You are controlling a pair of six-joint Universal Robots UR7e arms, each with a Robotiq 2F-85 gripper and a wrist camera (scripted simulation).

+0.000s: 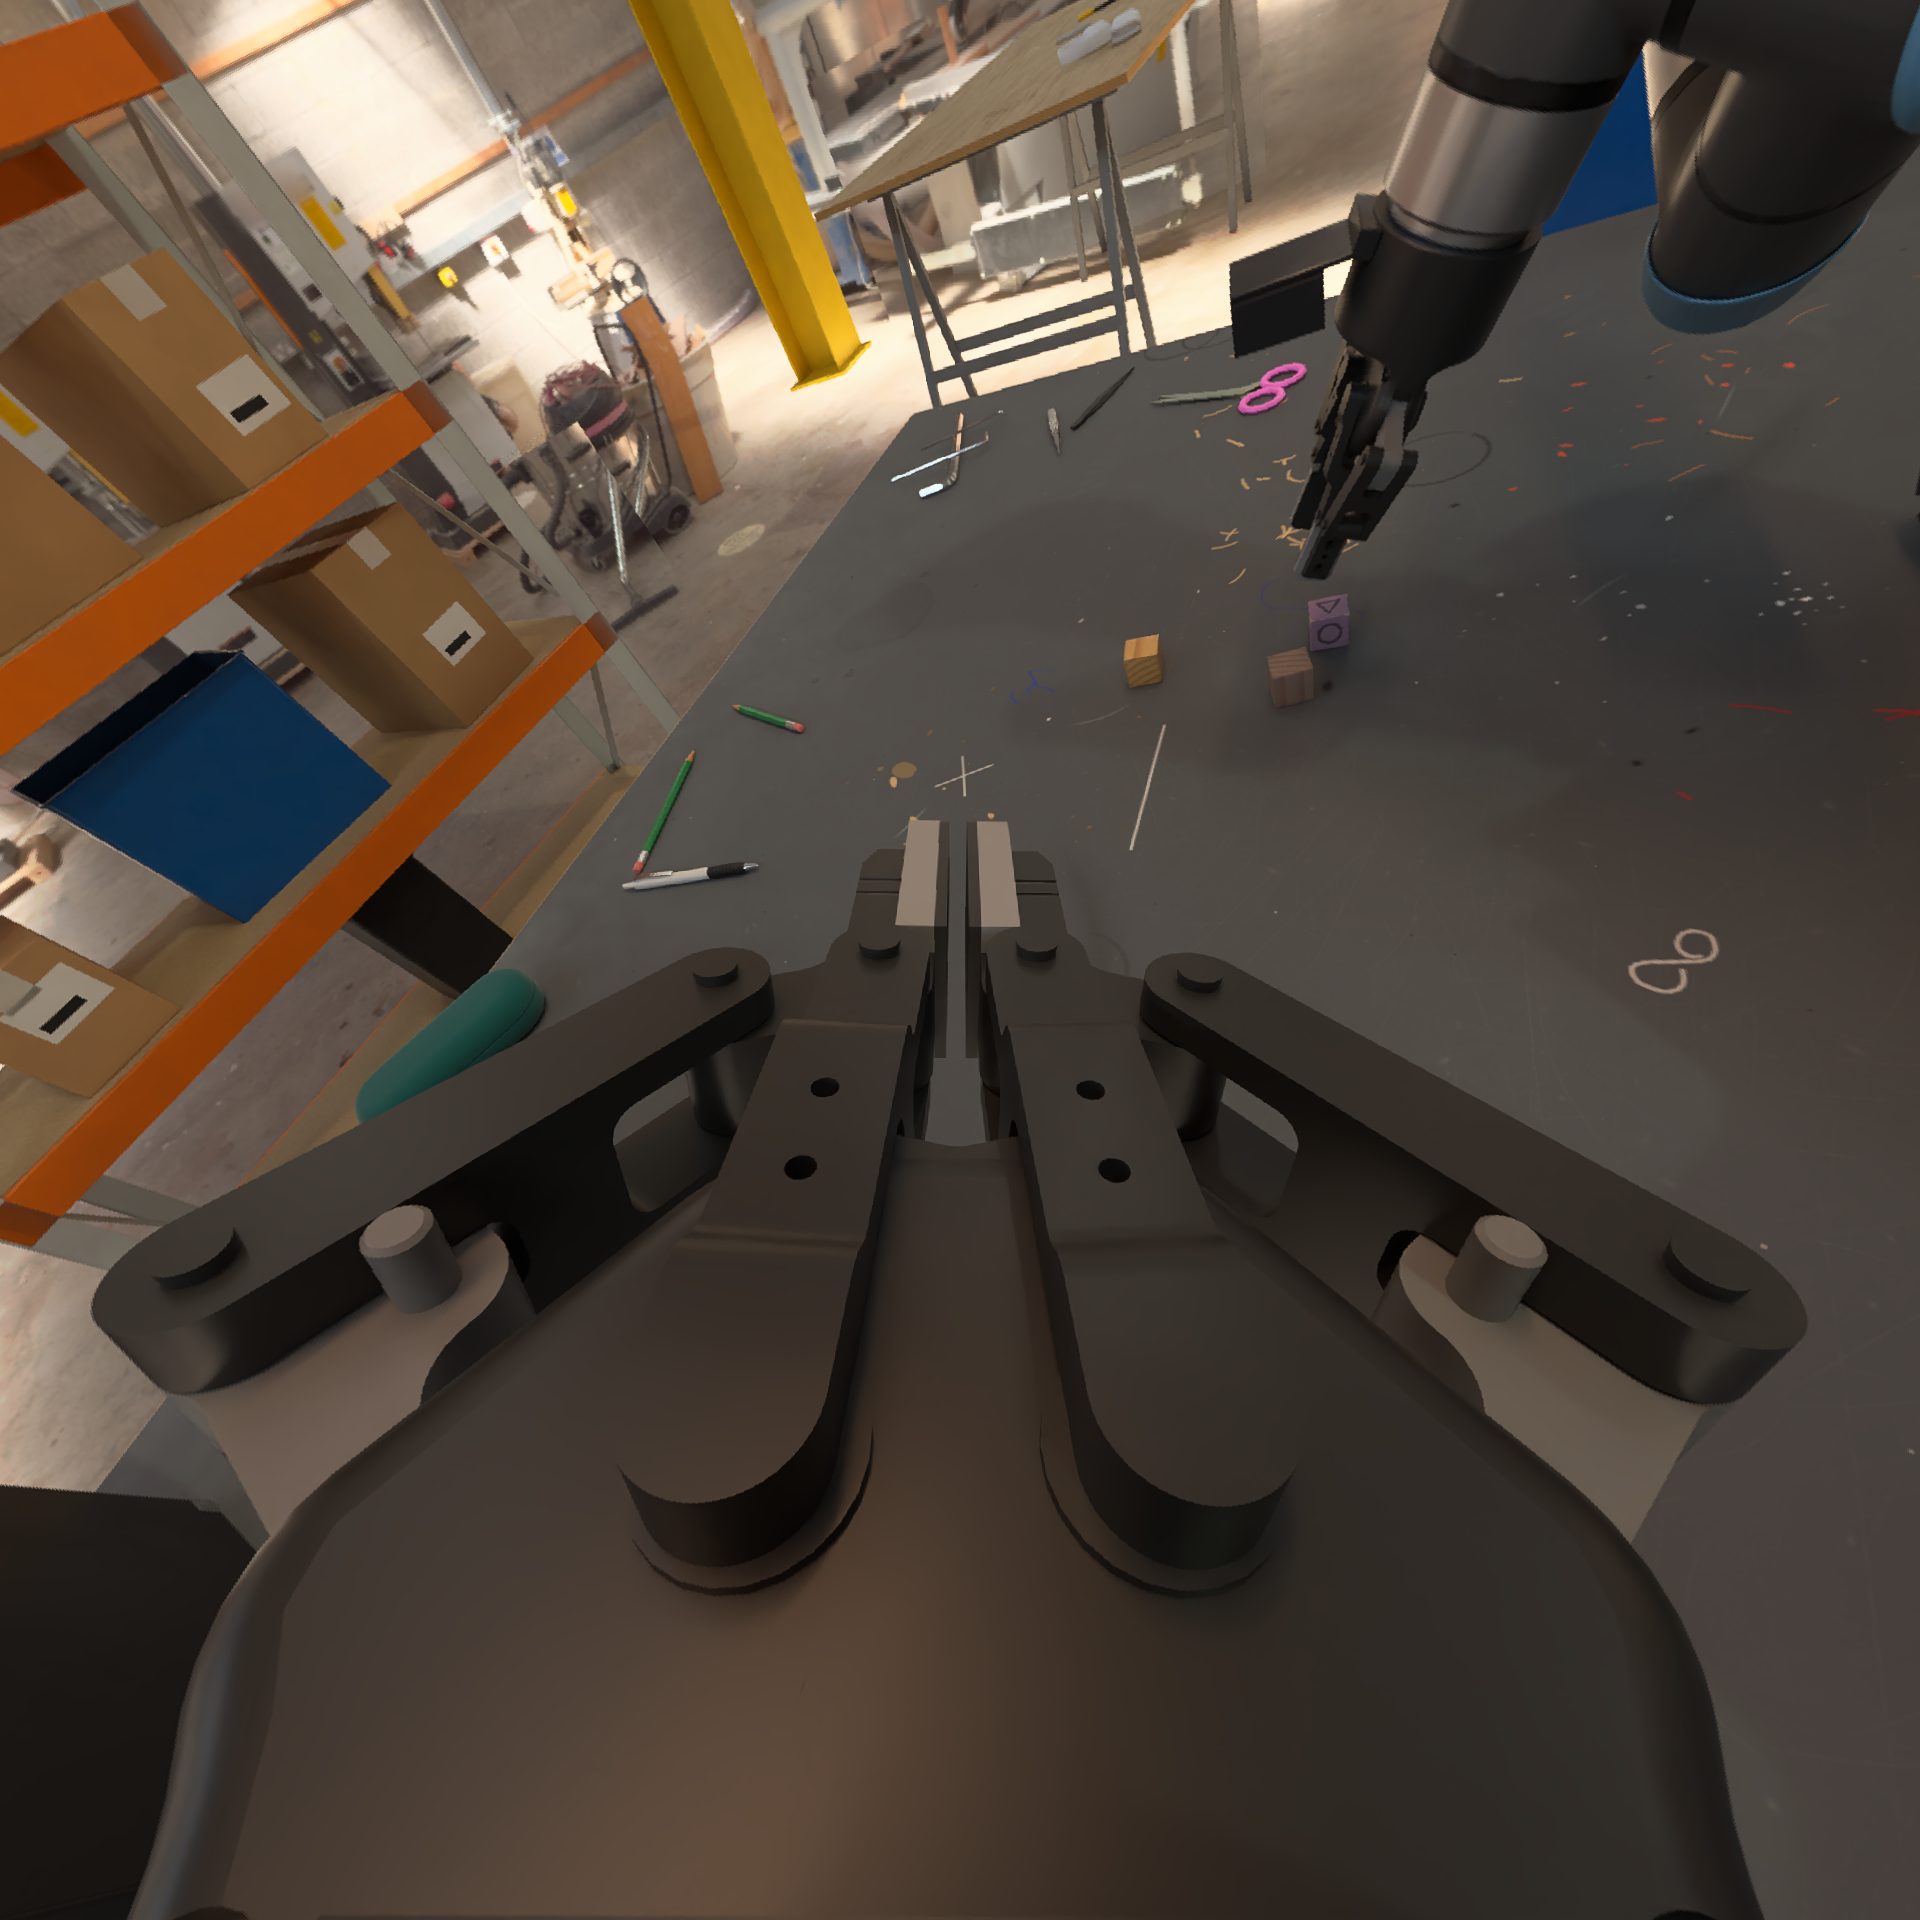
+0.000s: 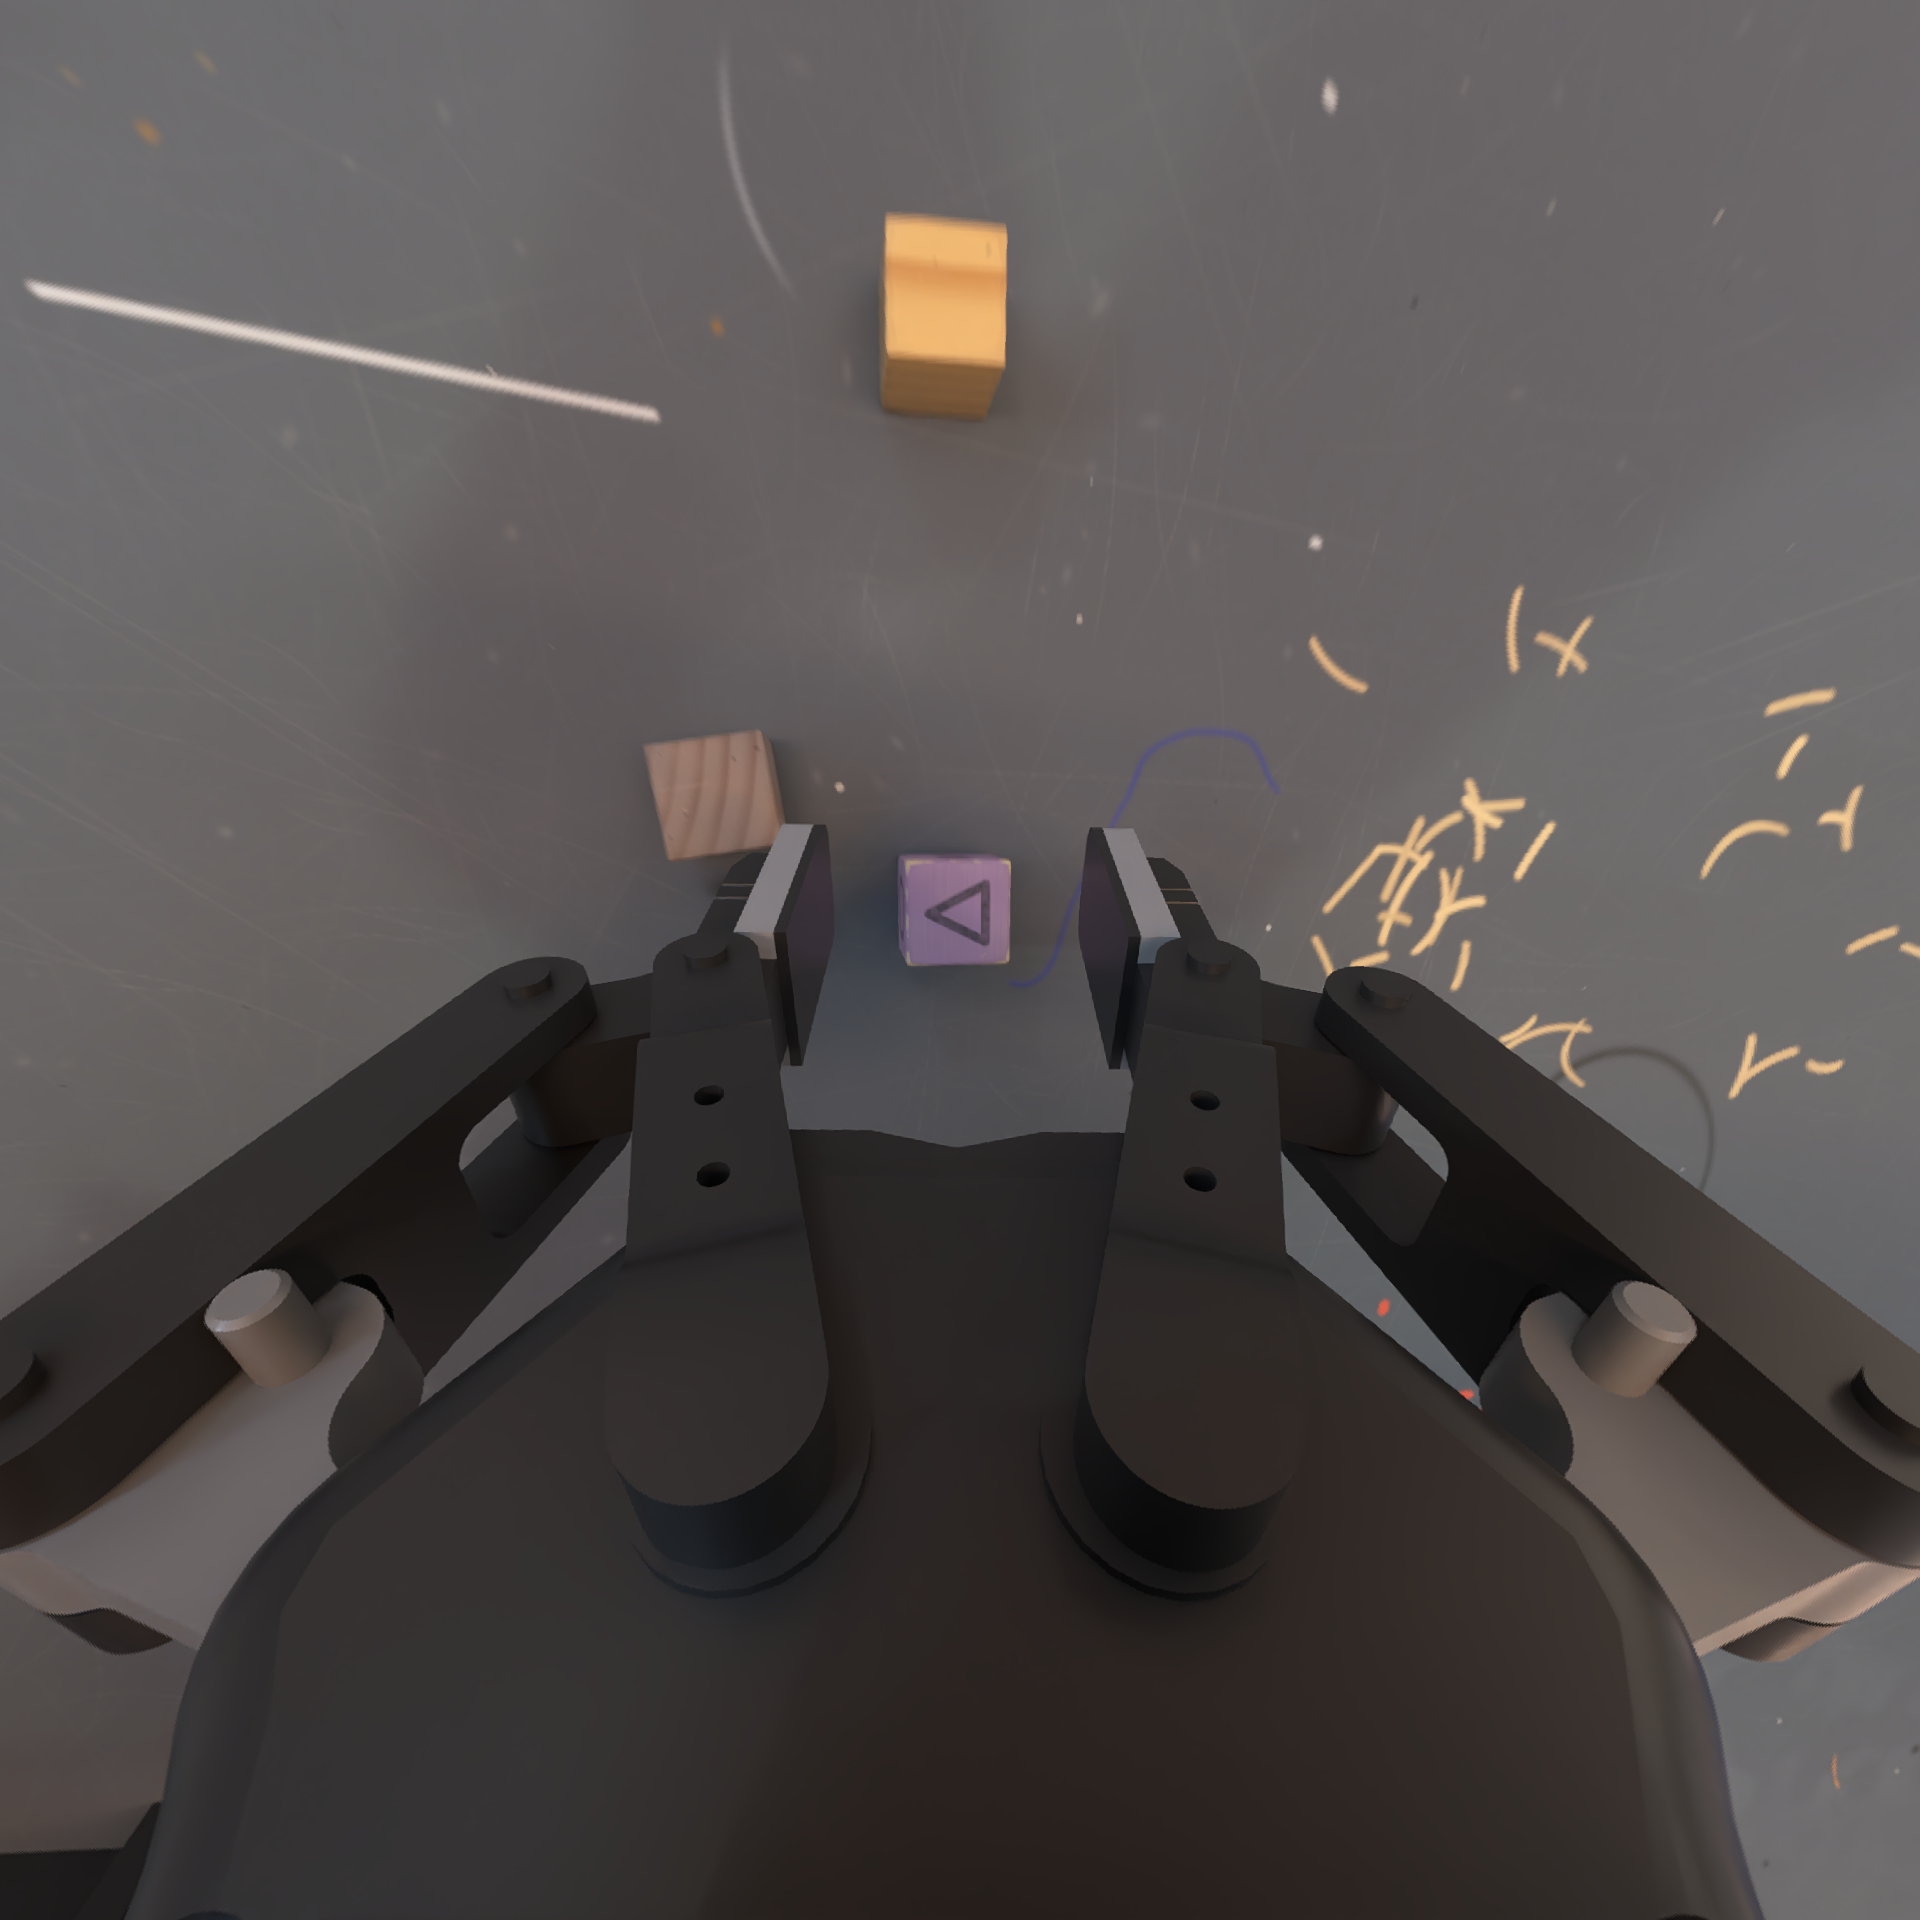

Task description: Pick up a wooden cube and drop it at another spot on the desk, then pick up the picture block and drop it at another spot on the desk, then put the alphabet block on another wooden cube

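1. The right tool [image 2: 954, 914] hung above the grey surface [image 2: 416, 623] with its fingers spread apart and nothing between them; the purple block [image 2: 955, 911] sat on the surface below the gap, touching neither finger.
2. The purple block was a cube, so it had no long axis. In the right wrist view its top face carried a triangle outline whose tip pointed to that picture's left.
3. A pale wooden cube [image 2: 713, 794] lay just beside the purple block, turned slightly askew to it, and an orange-toned wooden cube [image 2: 943, 315] stood well apart, farther ahead.
4. The left tool [image 1: 957, 873] had its fingers together with only a thin slit between the pads, holding nothing (it was low over the surface [image 1: 1455, 1039], well short of the blocks).
5. Only the left wrist view showed the right tool [image 1: 1330, 545] from outside, poised above the purple block [image 1: 1329, 621], plus a second marked face on that block's side, the pale cube [image 1: 1291, 676] and the orange-toned cube [image 1: 1143, 660].
6. Only the right wrist view showed the triangle face squarely.
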